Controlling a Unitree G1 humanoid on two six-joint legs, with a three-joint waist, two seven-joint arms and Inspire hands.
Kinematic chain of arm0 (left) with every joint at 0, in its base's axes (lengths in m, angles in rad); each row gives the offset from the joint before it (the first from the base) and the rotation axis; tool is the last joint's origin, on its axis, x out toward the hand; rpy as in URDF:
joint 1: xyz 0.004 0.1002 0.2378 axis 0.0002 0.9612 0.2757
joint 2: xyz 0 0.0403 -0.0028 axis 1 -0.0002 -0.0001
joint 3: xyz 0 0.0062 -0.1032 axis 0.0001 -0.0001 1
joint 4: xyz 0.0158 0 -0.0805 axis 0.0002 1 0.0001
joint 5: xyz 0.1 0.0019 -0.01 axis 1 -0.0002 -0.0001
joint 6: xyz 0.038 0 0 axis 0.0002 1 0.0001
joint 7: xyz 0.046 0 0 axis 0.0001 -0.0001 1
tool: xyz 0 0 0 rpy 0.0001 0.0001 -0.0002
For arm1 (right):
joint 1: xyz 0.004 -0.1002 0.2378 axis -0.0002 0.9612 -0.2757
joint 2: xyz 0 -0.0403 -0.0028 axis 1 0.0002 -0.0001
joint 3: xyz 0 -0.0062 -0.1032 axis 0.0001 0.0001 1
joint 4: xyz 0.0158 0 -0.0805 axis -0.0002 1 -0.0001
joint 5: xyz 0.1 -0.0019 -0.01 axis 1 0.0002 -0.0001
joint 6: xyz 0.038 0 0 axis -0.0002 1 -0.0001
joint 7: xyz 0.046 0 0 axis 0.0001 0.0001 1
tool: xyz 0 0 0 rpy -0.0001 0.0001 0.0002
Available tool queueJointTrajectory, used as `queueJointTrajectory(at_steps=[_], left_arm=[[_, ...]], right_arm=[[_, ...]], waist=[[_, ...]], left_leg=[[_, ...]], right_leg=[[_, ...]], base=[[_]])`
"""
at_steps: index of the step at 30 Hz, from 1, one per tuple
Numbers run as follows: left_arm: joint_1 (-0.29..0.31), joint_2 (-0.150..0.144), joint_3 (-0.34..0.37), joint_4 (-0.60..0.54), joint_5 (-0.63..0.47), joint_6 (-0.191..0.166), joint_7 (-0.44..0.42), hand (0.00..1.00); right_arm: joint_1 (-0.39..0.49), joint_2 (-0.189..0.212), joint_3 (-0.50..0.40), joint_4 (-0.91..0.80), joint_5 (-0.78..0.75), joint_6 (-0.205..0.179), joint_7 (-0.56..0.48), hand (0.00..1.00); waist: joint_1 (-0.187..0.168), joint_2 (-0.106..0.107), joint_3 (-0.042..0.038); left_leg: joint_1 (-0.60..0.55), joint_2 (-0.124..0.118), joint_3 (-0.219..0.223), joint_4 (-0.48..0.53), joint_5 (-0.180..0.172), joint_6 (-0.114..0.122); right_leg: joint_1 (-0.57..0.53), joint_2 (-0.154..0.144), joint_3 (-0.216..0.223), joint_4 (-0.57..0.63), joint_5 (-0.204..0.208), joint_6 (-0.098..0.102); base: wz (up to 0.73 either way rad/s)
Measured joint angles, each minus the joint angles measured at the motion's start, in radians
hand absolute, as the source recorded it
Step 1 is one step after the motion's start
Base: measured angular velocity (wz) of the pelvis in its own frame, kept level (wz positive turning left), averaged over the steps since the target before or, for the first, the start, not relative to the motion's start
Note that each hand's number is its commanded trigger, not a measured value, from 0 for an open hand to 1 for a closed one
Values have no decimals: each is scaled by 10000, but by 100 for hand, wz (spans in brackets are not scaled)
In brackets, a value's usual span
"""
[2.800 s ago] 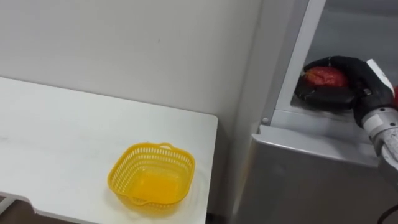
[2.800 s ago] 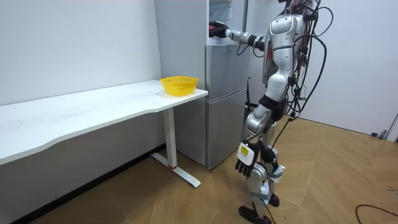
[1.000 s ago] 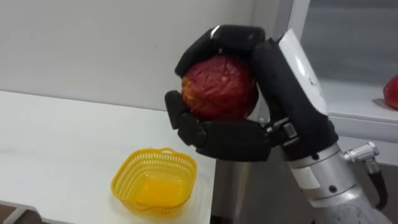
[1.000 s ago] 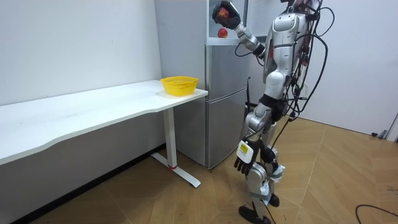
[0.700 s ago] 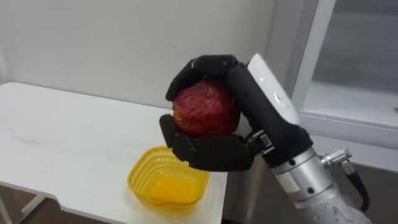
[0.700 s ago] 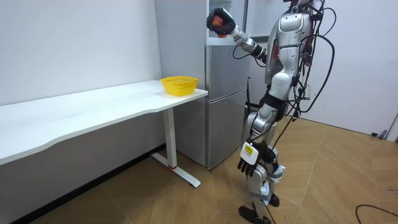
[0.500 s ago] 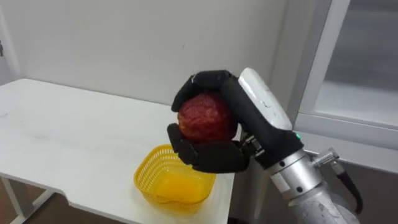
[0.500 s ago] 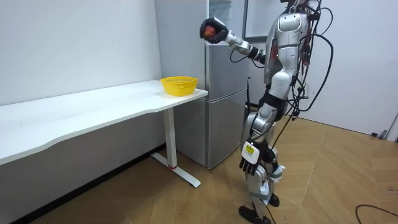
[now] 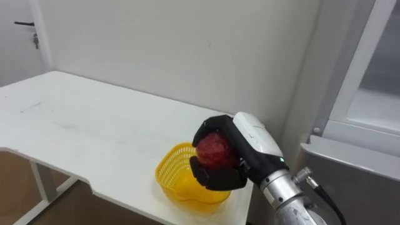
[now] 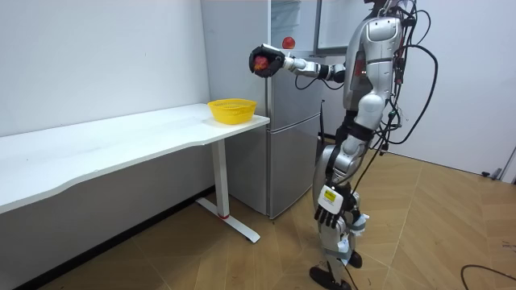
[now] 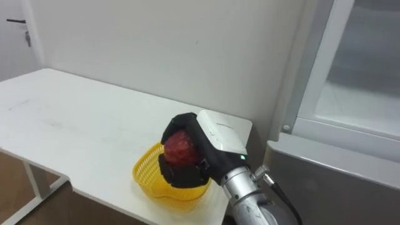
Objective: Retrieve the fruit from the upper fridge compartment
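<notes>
Holding: the right hand has its fingers and thumb curled round a red fruit.
Fruit: out of the fridge, up in the air, wrapped from above and below by the dark fingers.
Basket: a yellow basket sits below the hand. The room view shows the hand well above it, a little to the fridge side.
Desk: the white desk carries the basket at the end next to the fridge.
Fridge: the silver fridge is just beside the desk, upper compartment open, a second red fruit inside.
Left hand: hangs low by the leg.
Robot: stands before the fridge, right arm stretched toward the desk.
</notes>
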Motion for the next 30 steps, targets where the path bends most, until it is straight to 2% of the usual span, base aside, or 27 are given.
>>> queueJointTrajectory(at_steps=[2, 6, 11, 15, 22, 30], left_arm=[[0, 35, -119, -1, 0, 100, 0, 0], [-67, 51, -169, -47, 8, 108, 2, 0], [-213, 82, -170, -43, 11, 269, 6, 0], [-345, 131, -186, -4, 10, 269, 54, 0], [-462, 134, -191, 9, 10, 266, 59, 0], [-560, 160, -193, 7, 15, 267, 49, 0]], right_arm=[[-22, 0, 14, 155, 0, 53, -142, 100], [-56, 3, 17, 305, 1, 198, -178, 100], [-62, 18, 109, 350, -10, 306, -207, 100], [-64, 17, 448, 648, -128, 428, -369, 100], [-69, 10, 493, 799, -375, 431, -540, 100], [-386, 10, 513, 1429, -495, 499, -691, 100]], waist=[[79, -95, 32], [180, -214, 40], [248, -215, 44], [291, -256, 15], [451, -247, 25], [455, -329, 106]], left_leg=[[-45, -21, -2, -5, 4, 10], [-101, -49, -5, -31, -5, 32], [-247, -52, -35, -16, 14, 55], [-382, -51, -77, 73, 17, 52], [-433, -58, -120, 165, 17, 53], [-677, -74, -238, 267, 16, 50]], right_leg=[[-5, 1, -7, 4, -5, 8], [-36, -13, -78, 58, -20, 35], [-195, -41, -147, 126, -24, 41], [-310, -31, -183, 127, -23, 41], [-362, -38, -182, 118, -23, 41], [-506, -100, -284, 120, -22, 40]], base=[[0], [4], [2], [3], [0], [2]])
